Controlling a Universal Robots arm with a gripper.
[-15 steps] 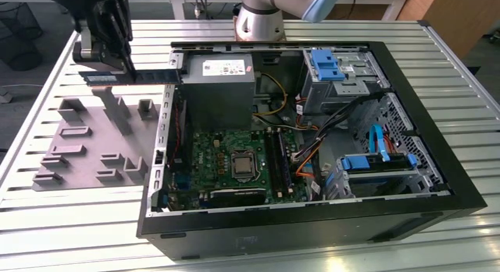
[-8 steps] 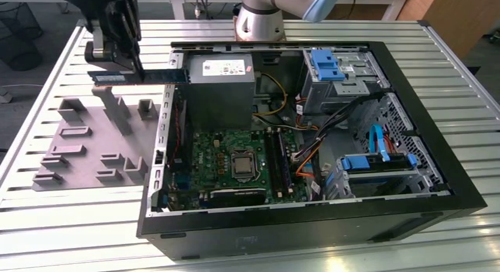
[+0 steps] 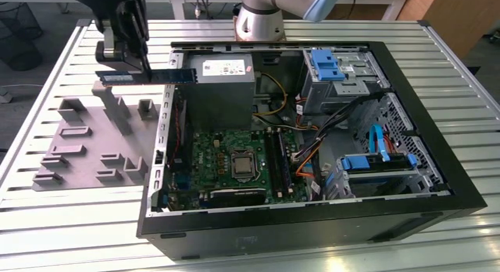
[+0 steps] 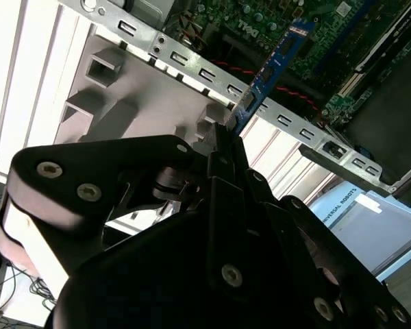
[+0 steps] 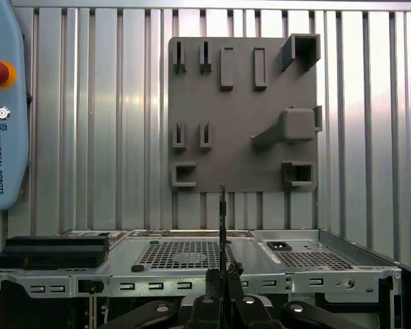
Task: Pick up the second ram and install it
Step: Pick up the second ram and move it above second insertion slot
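My gripper (image 3: 129, 70) is clenched on the second ram (image 3: 168, 76), holding it level over the far left corner of the computer case (image 3: 166, 108), just past the grey fixture plate (image 3: 90, 146). I judge this carry wants a firm, square grip, so the stick neither twists nor catches that wall.

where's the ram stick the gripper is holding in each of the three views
Exterior view: the second ram is held level in the gripper, at the exterior view's left.
Second wrist view: a slanted blue strip.
First wrist view: a thin edge-on line.
Shared landmark: the grey holder plate.
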